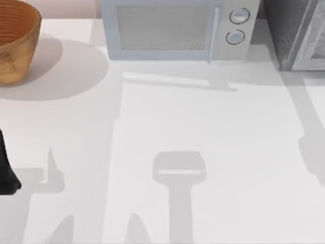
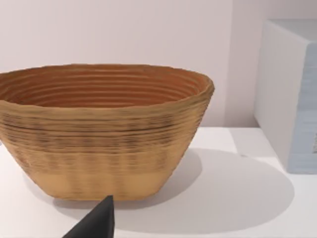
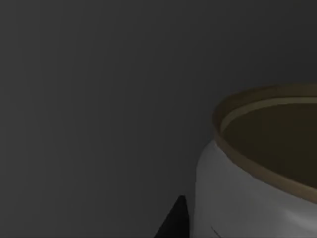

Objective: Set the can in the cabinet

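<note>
The can (image 3: 257, 173) fills the near corner of the dim right wrist view: a white body under a dull gold rim, upright, with plain dark grey behind it. A black part of my right gripper (image 3: 173, 223) lies right against the can's side; its grip cannot be made out. The cabinet (image 1: 294, 30) stands at the table's back right corner, dark grey and speckled with a pale framed door panel. My left gripper (image 1: 6, 173) is parked at the table's left edge, facing the basket.
A light grey microwave (image 1: 172, 28) with two round knobs stands at the back centre, left of the cabinet. A woven tan basket (image 1: 15, 43) (image 2: 104, 129) sits at the back left. Arm shadows fall across the white table (image 1: 203, 122).
</note>
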`<state>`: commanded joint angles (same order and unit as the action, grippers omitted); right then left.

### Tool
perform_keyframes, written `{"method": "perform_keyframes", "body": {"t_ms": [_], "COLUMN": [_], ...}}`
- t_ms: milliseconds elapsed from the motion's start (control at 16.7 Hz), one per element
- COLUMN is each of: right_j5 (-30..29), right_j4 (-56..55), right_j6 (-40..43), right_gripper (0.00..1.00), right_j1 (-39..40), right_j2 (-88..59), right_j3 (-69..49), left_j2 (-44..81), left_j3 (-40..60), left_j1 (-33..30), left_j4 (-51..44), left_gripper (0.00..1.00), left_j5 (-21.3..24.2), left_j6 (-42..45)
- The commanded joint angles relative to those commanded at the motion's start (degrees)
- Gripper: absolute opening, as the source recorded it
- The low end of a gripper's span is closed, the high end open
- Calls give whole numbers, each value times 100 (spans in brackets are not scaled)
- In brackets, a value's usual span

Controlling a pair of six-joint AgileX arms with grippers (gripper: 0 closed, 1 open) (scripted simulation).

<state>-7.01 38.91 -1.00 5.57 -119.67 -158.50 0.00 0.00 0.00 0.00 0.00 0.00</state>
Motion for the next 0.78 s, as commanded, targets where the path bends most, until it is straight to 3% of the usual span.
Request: {"method": "perform_keyframes", "body": {"t_ms": [600, 780], "right_j5": [0, 0], "right_j4": [0, 0], "right_j6": [0, 0], "right_gripper": [98, 100], "right_j1": [0, 0], "right_j2": [0, 0], "right_j3": [0, 0], "left_j2": [0, 0], "left_j3": [0, 0], "left_j1": [0, 0], "left_j4": [0, 0], "left_gripper": [100, 100], "left_j5": [0, 0], "left_j6": [0, 0]}}
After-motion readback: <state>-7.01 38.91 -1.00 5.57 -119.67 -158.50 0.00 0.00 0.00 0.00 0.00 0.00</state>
